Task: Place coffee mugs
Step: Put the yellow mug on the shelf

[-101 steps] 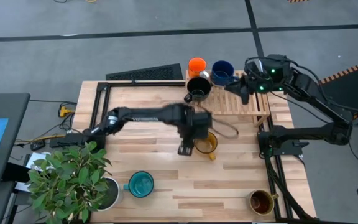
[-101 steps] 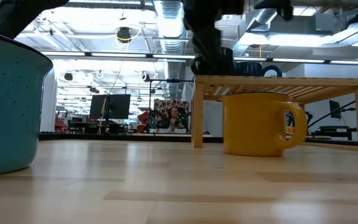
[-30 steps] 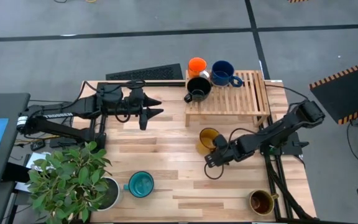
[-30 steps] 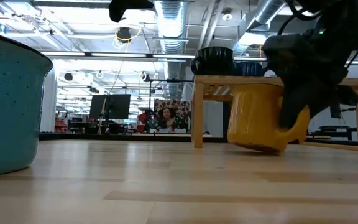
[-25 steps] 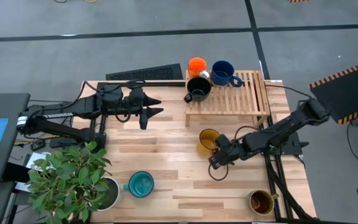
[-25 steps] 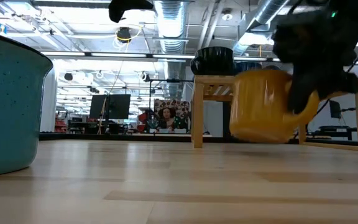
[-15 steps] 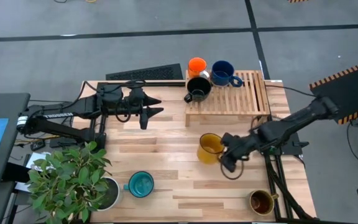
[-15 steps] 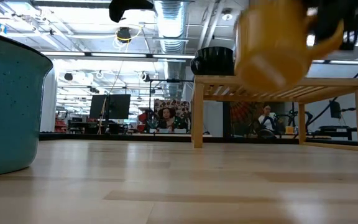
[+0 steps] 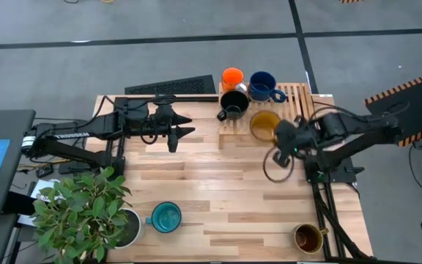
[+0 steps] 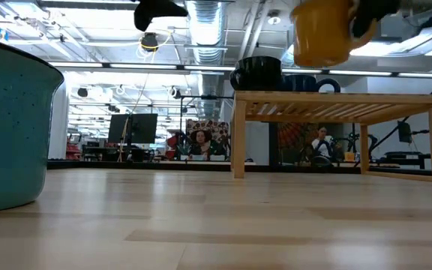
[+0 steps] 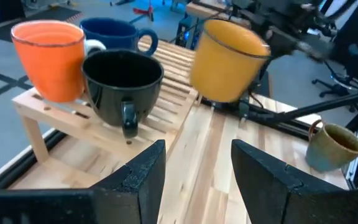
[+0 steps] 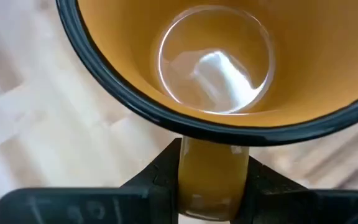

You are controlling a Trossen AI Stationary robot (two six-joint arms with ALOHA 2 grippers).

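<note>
Since the last frame the right gripper (image 12: 211, 186) has carried the yellow mug (image 9: 264, 126), pinched by its handle, up over the wooden rack (image 9: 299, 110). We count six mugs from above; the low view hides the olive one (image 9: 308, 237). The left gripper (image 11: 194, 171) waits, fingers apart.

Wooden rack (image 9: 299, 117): far-left corner blocked by orange mug (image 9: 231, 77), dark blue mug (image 9: 261, 84), black mug (image 9: 234, 103), packed close. Slats from 3 to 5 o'clock of those bare. Yellow mug (image 9: 264, 125) hanging above rack's near edge, seemingly clear of the slats. Open tabletop (image 9: 196, 191) mid-table; teal mug (image 9: 166, 217) at 7, olive-brown mug (image 9: 308, 237) at 5.
</note>
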